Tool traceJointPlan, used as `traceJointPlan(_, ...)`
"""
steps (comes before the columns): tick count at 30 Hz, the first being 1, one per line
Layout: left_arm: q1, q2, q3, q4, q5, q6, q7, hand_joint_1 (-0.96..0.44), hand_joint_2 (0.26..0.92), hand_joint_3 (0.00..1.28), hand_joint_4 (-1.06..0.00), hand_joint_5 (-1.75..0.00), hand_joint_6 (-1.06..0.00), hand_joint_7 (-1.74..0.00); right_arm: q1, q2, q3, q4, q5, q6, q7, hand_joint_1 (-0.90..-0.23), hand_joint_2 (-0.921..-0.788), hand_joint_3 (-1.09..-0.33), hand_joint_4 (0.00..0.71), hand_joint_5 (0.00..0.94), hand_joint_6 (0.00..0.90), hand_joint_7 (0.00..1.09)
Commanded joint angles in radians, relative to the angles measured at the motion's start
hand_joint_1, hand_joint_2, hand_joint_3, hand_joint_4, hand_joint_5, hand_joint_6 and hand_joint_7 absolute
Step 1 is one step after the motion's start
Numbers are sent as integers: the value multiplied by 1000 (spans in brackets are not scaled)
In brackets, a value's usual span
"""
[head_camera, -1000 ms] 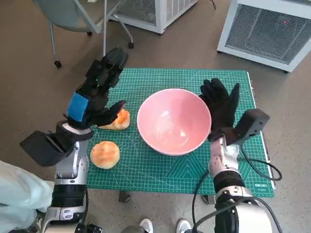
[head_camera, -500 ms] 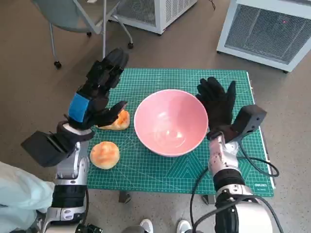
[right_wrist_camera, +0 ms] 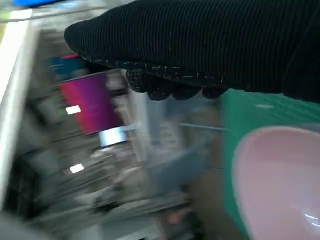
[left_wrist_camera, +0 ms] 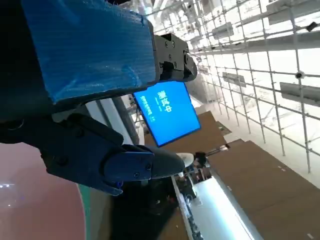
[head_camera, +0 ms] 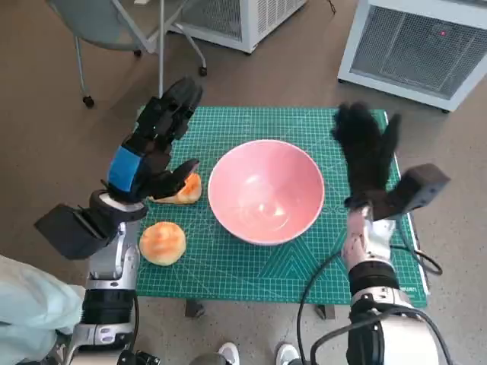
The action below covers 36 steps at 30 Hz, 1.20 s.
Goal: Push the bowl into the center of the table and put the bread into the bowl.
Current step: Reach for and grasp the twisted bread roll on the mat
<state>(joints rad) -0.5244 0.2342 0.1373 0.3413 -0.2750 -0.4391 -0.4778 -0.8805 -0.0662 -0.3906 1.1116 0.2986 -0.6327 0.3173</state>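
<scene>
A pink bowl stands near the middle of the green cutting mat; its rim also shows in the right wrist view. Two bread buns lie left of it: one partly under my left hand, another nearer the front edge. My left hand hovers above the mat's left side with fingers spread, holding nothing. My right hand is raised to the right of the bowl, fingers spread, apart from the rim and blurred.
The mat covers the small table, whose right edge lies near my right arm. A chair and white cabinets stand on the floor beyond the table. Feet show at the front edge.
The bowl slid a little to the left. My right hand has since lifted off its rim and swung away to the right. The left hand has barely moved.
</scene>
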Motion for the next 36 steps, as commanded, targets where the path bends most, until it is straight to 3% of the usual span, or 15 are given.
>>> traceJointPlan(1,-26,8,10,19,5,-15,1,-676,921,360,-174,0,-171,-257,79,21,33,-136,8,-66,59,-656,-921,-680,80,10,114,347)
traceJointPlan(7,-41,15,10,34,17,-25,5,-681,921,360,-176,-1,-174,-251,190,7,116,-375,-8,-104,133,-678,-921,-684,95,5,67,439)
traceJointPlan(16,-71,54,9,77,80,-78,22,-692,921,357,-185,-4,-179,-243,340,-45,216,-699,-32,-27,156,-683,-921,-701,120,8,22,565)
traceJointPlan(21,-90,123,-2,97,142,-102,11,-676,921,346,-184,-3,-170,-231,401,-69,243,-837,-15,26,159,-700,-921,-699,128,9,3,620)
traceJointPlan(24,-101,179,-12,106,164,-97,-26,-647,921,255,-146,-4,-160,-214,421,-71,253,-884,-3,49,156,-711,-921,-695,130,9,0,621)
traceJointPlan(29,-110,317,-41,61,194,57,-133,-577,895,53,-68,-1,-168,-149,450,-70,264,-946,-4,64,142,-717,-921,-691,129,7,-1,598)
traceJointPlan(36,-124,439,-89,-26,256,315,-211,-470,835,5,-17,0,-206,-87,464,-66,273,-975,-27,54,122,-709,-921,-683,121,2,-1,560)
